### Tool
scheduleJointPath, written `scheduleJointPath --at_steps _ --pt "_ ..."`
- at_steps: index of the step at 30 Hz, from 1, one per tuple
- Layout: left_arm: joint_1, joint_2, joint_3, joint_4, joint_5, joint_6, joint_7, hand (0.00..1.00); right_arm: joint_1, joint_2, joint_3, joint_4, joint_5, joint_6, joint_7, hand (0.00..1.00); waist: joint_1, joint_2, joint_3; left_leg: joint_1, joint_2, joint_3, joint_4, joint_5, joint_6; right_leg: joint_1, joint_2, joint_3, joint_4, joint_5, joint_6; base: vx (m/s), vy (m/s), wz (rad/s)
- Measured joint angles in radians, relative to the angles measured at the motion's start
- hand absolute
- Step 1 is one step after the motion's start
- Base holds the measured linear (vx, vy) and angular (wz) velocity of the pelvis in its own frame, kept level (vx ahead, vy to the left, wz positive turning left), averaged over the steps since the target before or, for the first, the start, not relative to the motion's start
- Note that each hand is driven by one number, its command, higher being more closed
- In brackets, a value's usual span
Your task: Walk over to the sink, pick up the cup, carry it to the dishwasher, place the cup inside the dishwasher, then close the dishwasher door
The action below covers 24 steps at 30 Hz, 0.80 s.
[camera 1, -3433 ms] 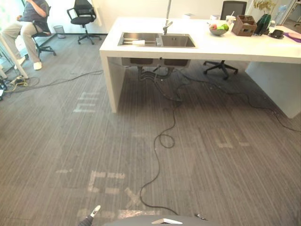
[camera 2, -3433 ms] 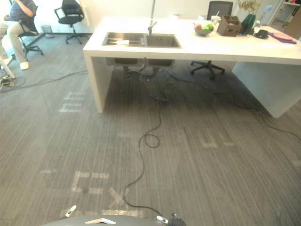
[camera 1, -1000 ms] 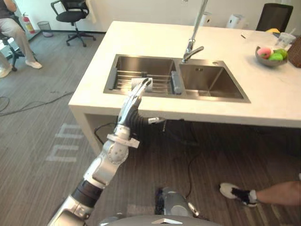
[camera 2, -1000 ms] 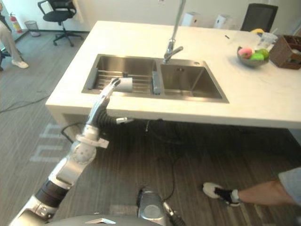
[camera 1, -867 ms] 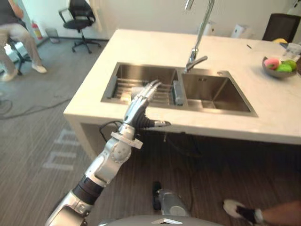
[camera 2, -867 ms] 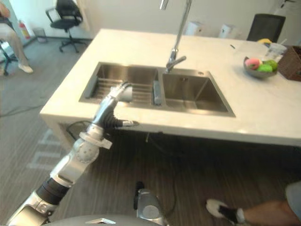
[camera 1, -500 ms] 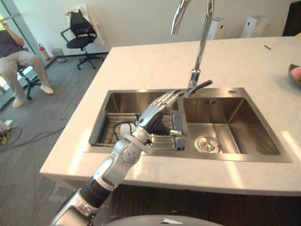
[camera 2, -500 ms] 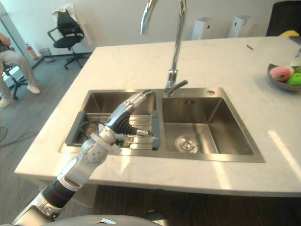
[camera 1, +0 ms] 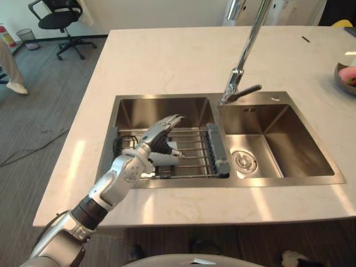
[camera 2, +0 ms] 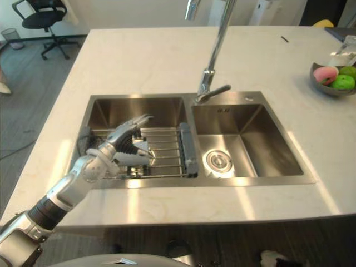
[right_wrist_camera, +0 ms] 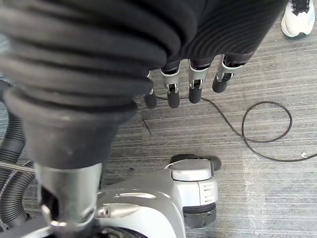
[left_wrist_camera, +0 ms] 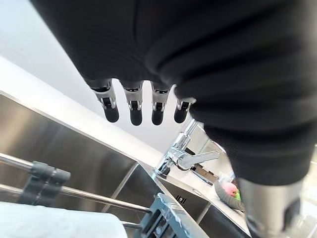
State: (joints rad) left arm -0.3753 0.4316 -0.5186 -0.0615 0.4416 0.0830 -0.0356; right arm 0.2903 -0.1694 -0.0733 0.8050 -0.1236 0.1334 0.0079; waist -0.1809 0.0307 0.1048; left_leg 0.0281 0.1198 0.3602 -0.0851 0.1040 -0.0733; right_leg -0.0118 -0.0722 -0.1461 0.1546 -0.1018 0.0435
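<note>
Spanning the white counter (camera 1: pixel 167 55), the double sink (camera 1: pixel 161 108) carries a wire rack (camera 1: pixel 194 147) in its left basin. The cup (camera 1: pixel 163 158) lies on that rack, just under the left hand (camera 1: pixel 156 136). That hand hovers with fingers straight and spread, grasping nothing. A sound pickup likely means lowering the palm, wrapping fingers and thumb round the cup's body, then lifting clear of the rack bars and the basin wall. The right hand (right_wrist_camera: pixel 194 84) hangs relaxed, unclenched, over the floor.

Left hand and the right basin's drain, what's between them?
Left eye view: between left hand and drain lie the wire rack bars, then its grey end piece.
</note>
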Motion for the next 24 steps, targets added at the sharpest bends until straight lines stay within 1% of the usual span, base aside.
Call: scheduleJointPath --at_steps 2,4,6,10,12,14,15,19,21,24 --pt "0.002 0.019 0.006 0.014 -0.005 0.015 -0.025 0.0 -0.002 -0.016 0.019 0.001 0.001 -0.003 0.0 0.0 0.003 0.004 0.005 0.01 -0.001 -0.004 -0.001 0.001 0.001 0.015 0.0 -0.004 -0.011 0.005 0.0 -0.03 0.02 0.06" --pt "0.007 0.04 0.006 0.015 -0.004 0.016 -0.049 0.0 -0.007 -0.031 0.029 0.008 0.003 -0.026 0.001 0.0 0.005 0.011 0.009 0.013 -0.001 -0.009 -0.001 0.003 0.004 0.02 0.0 -0.01 -0.024 0.007 0.002 -0.06 0.014 0.08" --pt "0.007 0.042 0.006 0.015 0.013 0.015 -0.079 0.0 -0.023 -0.045 0.031 0.045 0.019 -0.064 0.003 0.0 0.008 0.019 0.015 0.012 -0.001 -0.025 -0.002 0.007 0.006 0.036 -0.005 -0.026 -0.042 0.013 0.005 -0.04 0.024 0.16" --pt "0.008 0.045 0.005 0.015 0.023 0.014 -0.125 0.0 -0.056 -0.055 0.029 0.111 0.038 -0.095 -0.005 0.0 0.014 0.024 0.019 0.018 -0.002 -0.033 -0.002 0.007 0.006 0.058 -0.004 -0.033 -0.068 0.023 0.003 -0.01 0.01 0.06" --pt "0.01 0.055 0.0 0.015 0.031 0.008 -0.158 0.0 -0.061 -0.057 0.029 0.121 0.038 -0.118 -0.004 0.0 0.015 0.023 0.019 0.022 -0.004 -0.033 -0.002 0.006 0.007 0.068 -0.005 -0.034 -0.083 0.035 0.015 0.0 0.0 0.0" --pt "0.016 0.063 -0.002 0.015 0.036 0.002 -0.174 0.0 -0.07 -0.056 0.024 0.134 0.038 -0.131 -0.005 0.0 0.015 0.023 0.02 0.026 -0.006 -0.033 -0.002 0.004 0.008 0.08 -0.006 -0.035 -0.095 0.039 0.016 0.02 0.009 0.01" --pt "0.023 0.064 -0.003 0.014 0.044 -0.004 -0.186 0.0 -0.073 -0.055 0.012 0.159 0.039 -0.148 -0.004 0.0 0.016 0.024 0.019 0.027 -0.009 -0.034 -0.002 0.003 0.009 0.085 -0.008 -0.036 -0.103 0.042 0.017 0.04 0.018 0.02" --pt "0.04 0.084 -0.015 0.014 0.072 -0.007 -0.189 0.0 -0.093 -0.055 0.009 0.197 0.038 -0.175 -0.004 0.0 0.016 0.023 0.019 0.029 -0.01 -0.034 -0.002 0.002 0.009 0.092 -0.008 -0.039 -0.108 0.049 0.019 0.04 0.011 0.01" --pt "0.041 0.098 -0.036 0.014 0.088 -0.007 -0.188 0.0 -0.093 -0.055 -0.006 0.204 0.039 -0.178 -0.004 0.0 0.017 0.023 0.019 0.042 -0.011 -0.036 -0.002 -0.001 0.006 0.109 -0.007 -0.043 -0.116 0.049 0.019 0.04 0.002 0.02" --pt "0.056 0.099 -0.045 0.013 0.094 -0.006 -0.189 0.0 -0.098 -0.055 -0.021 0.222 0.039 -0.185 -0.001 0.0 0.016 0.023 0.019 0.054 -0.011 -0.035 -0.002 -0.006 0.004 0.12 -0.007 -0.045 -0.127 0.047 0.019 -0.01 0.002 -0.01"
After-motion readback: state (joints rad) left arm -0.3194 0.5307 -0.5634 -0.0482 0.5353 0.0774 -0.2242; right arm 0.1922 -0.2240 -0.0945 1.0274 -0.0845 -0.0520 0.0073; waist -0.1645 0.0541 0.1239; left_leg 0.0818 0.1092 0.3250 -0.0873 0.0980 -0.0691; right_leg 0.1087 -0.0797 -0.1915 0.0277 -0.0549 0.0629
